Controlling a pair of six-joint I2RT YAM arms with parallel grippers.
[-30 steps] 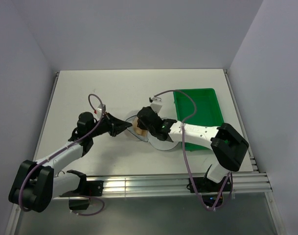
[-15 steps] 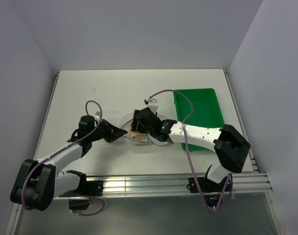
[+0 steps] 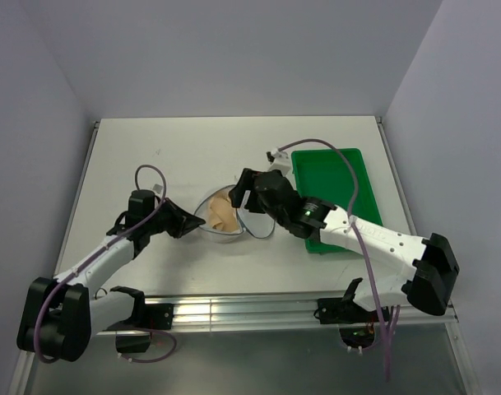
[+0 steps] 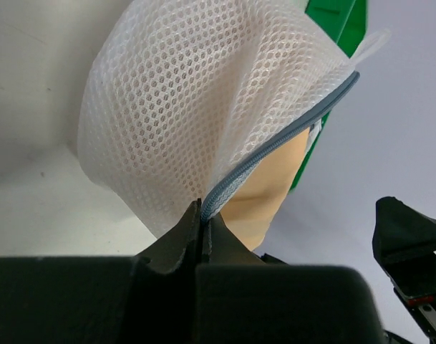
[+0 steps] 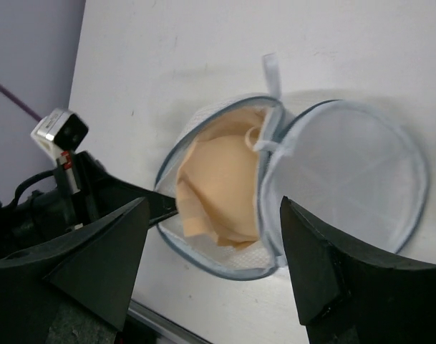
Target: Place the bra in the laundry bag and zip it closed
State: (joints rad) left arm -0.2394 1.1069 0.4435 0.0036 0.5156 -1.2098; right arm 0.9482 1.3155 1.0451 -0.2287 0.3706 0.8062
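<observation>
Top external view shows the bra (image 3: pixel 221 214) bundled inside the open laundry bag (image 3: pixel 252 227) near the middle of the table (image 3: pixel 151 156), just left of the green tray (image 3: pixel 336 177); the bag is spread like a clamshell, one half filled with peach fabric, the other half lying flat and empty beside it. The left end effector (image 4: pixel 201 215) is seen clamped together on the grey zipper rim (image 4: pixel 275 147) at the bag's near-left edge; the right end effector (image 5: pixel 214 208) hangs above the bag with its jaws apart and nothing between them. The bra is judged light, soft and springy, so its padded cups may push back up and foul the zipper unless they are pressed down first. The mesh is judged limp and slippery with no stiffness of its own; only the rim offers a firm hold, so the bag is best taken there or at the zipper pull, with the opposite edge pinned against the pull. The zipper slider cannot be made out in any view; a white tab (image 5: pixel 271 72) at the far rim is seen, but whether it is the pull cannot be told. The bra's straps are hidden in the folds, so it cannot be told whether one lies across the zipper track; the bag's underside is also hidden.
</observation>
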